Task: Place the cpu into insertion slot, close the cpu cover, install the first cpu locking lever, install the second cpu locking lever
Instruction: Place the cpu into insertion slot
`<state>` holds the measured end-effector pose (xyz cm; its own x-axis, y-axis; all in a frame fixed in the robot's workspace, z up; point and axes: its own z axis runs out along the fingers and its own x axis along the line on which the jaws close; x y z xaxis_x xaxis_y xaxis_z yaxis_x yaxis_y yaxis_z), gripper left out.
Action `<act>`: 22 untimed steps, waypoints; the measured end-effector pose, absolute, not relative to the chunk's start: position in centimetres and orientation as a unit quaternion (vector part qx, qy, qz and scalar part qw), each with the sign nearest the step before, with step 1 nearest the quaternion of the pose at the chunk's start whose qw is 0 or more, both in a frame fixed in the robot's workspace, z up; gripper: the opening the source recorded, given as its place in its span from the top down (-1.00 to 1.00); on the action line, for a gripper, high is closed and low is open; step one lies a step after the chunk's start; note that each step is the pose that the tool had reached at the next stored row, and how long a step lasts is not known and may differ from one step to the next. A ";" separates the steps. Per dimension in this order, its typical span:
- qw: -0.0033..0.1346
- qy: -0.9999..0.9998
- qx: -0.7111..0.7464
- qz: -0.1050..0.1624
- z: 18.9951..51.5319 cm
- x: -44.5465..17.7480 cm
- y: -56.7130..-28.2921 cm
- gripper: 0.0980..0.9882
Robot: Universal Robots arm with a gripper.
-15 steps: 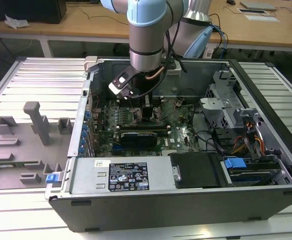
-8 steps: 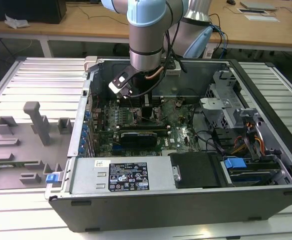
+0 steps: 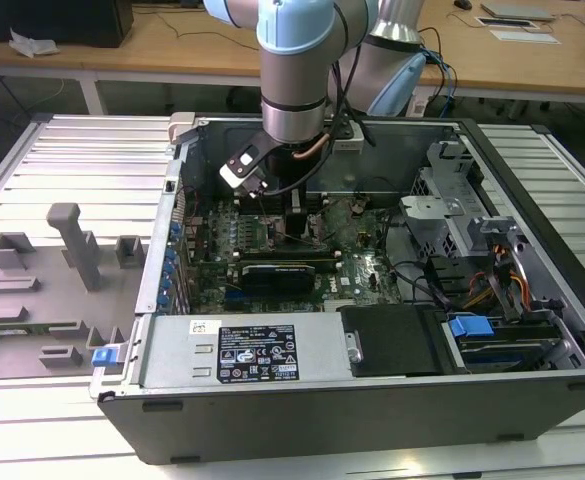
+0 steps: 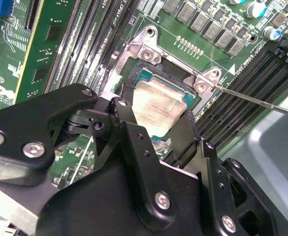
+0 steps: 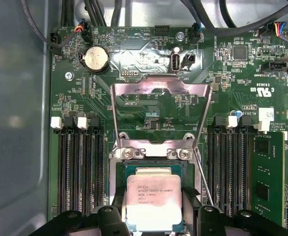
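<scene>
Now | jaws: clamped on the cpu (image 5: 155, 199) by two opposite edges, so it lies level | cpu: over the insertion slot (image 4: 173, 68) — seating unclear | cpu cover (image 5: 159, 90): swung up, leaving the slot open

The square chip with a silvery-grey metal face (image 5: 153, 201) sits level within the dark-framed square socket (image 4: 169, 64). The thin silvery metal cover frame (image 5: 159, 87) stands swung open, hinged at the socket's edge
</scene>
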<state>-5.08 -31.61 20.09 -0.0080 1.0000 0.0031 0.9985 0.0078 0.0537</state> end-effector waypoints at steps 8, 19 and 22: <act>0.018 0.710 0.704 0.020 20.0 -5.1 -31.6 0.01; 0.018 0.710 0.704 0.020 20.1 -5.1 -31.6 -0.16; 0.018 0.710 0.704 0.020 20.4 -5.1 -31.6 -0.16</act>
